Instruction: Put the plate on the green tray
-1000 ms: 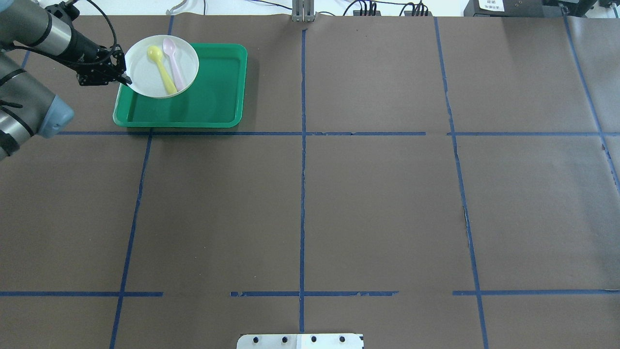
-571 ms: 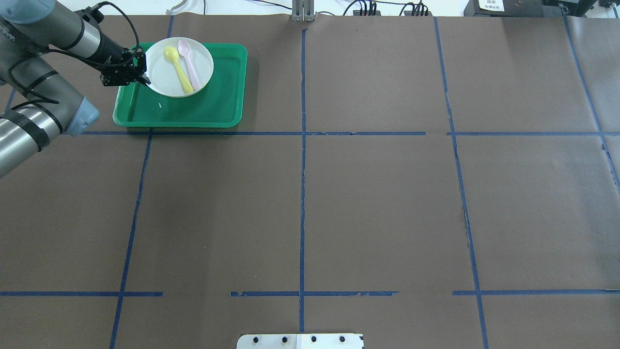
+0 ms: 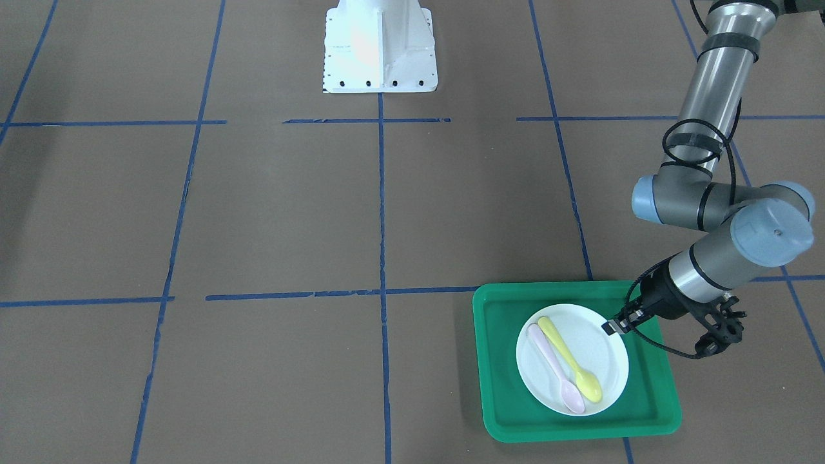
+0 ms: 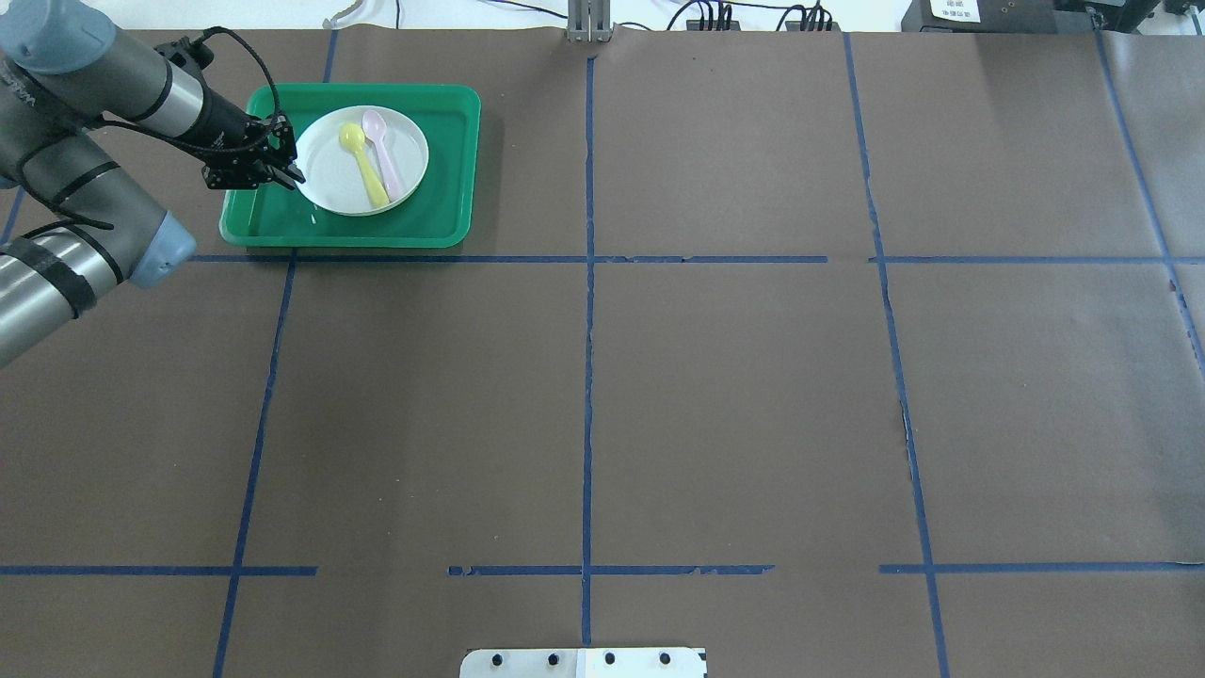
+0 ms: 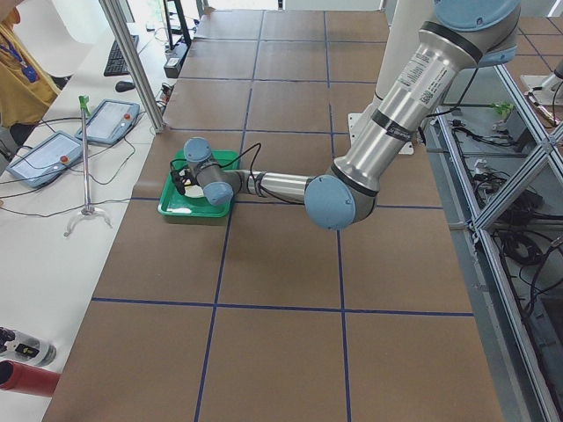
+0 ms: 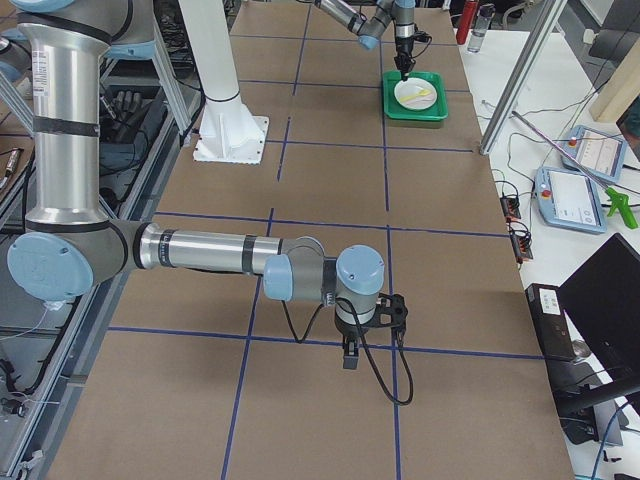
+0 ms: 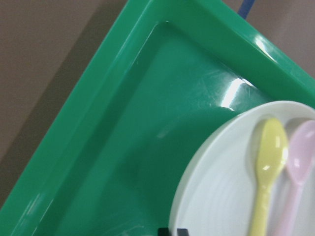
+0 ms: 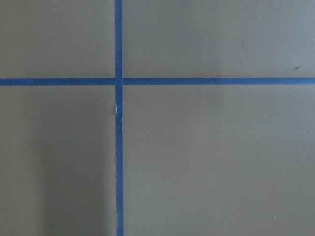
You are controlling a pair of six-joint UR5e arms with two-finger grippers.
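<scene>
The white plate (image 4: 325,179) lies within the green tray (image 4: 442,169) at the table's far left, low over or on its floor; I cannot tell if it touches. It carries a yellow spoon (image 4: 364,165) and a pink spoon (image 4: 384,155). My left gripper (image 4: 294,177) is opening at the plate's left rim. In the front-facing view the gripper (image 3: 610,327) is at the plate's rim inside the tray (image 3: 503,361). The left wrist view shows the plate (image 7: 221,191) over the tray (image 7: 147,123). My right gripper (image 6: 350,358) hangs over bare table; I cannot tell if it is open.
The brown table cover is marked with blue tape lines (image 4: 588,282). The robot's white base (image 3: 379,48) stands at the near middle edge. Operator pendants (image 5: 44,154) and a stand lie on the white bench beyond the tray.
My left gripper has carried the plate with its spoons to the right and lower, from over the tray's left rim to inside the tray.
</scene>
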